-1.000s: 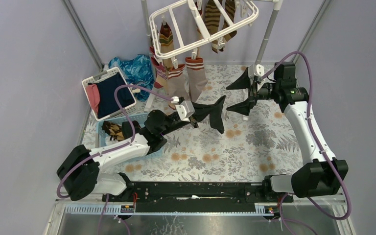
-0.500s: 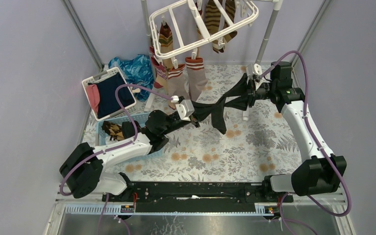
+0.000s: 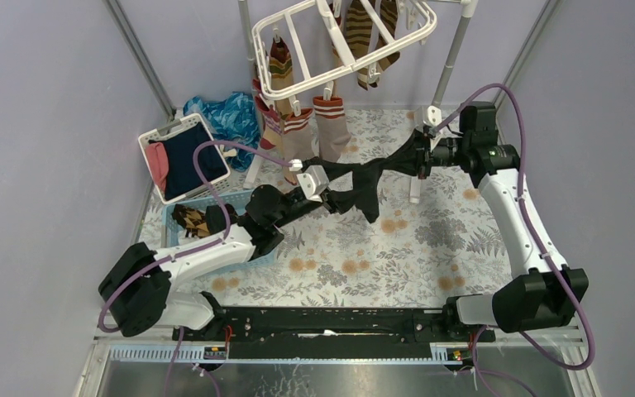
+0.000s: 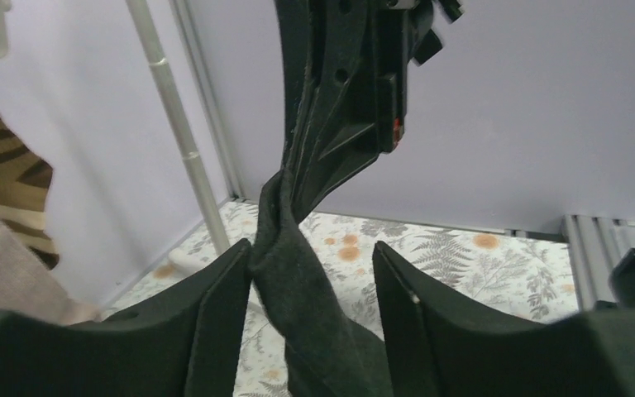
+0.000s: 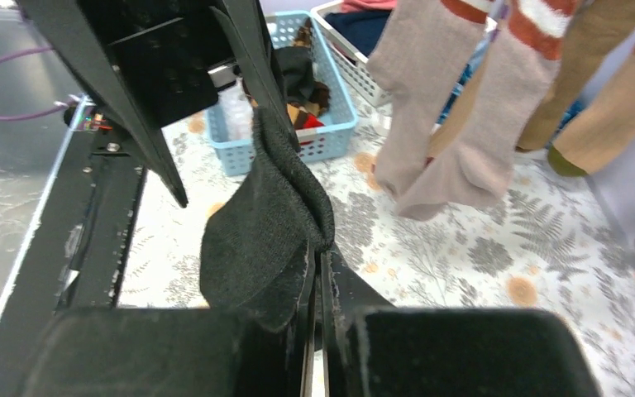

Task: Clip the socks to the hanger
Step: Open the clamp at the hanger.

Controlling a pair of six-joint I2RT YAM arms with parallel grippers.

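A plain black sock (image 3: 370, 184) stretches between my two grippers above the floral tabletop. My right gripper (image 3: 408, 158) is shut on its upper end (image 5: 269, 217), the jaws pressed flat together (image 5: 318, 258). The left gripper (image 3: 349, 184) stands open around the sock (image 4: 298, 285), which rests against the left finger (image 4: 215, 322) and is apart from the other. The white hanger (image 3: 341, 51) hangs at the back. Tan socks with red-and-white cuffs (image 3: 329, 124) and striped socks (image 3: 364, 31) are clipped to it.
A white slotted basket (image 3: 150, 136) with navy and pink garments leans at the left wall, next to a shiny blue cloth (image 3: 225, 114). A small blue basket (image 3: 174, 236) with an argyle sock sits under the left arm. The hanger's pole (image 3: 453, 62) rises behind the right gripper.
My right gripper shut on the black sock. The left gripper, shut on that sock before, has opened its jaws.
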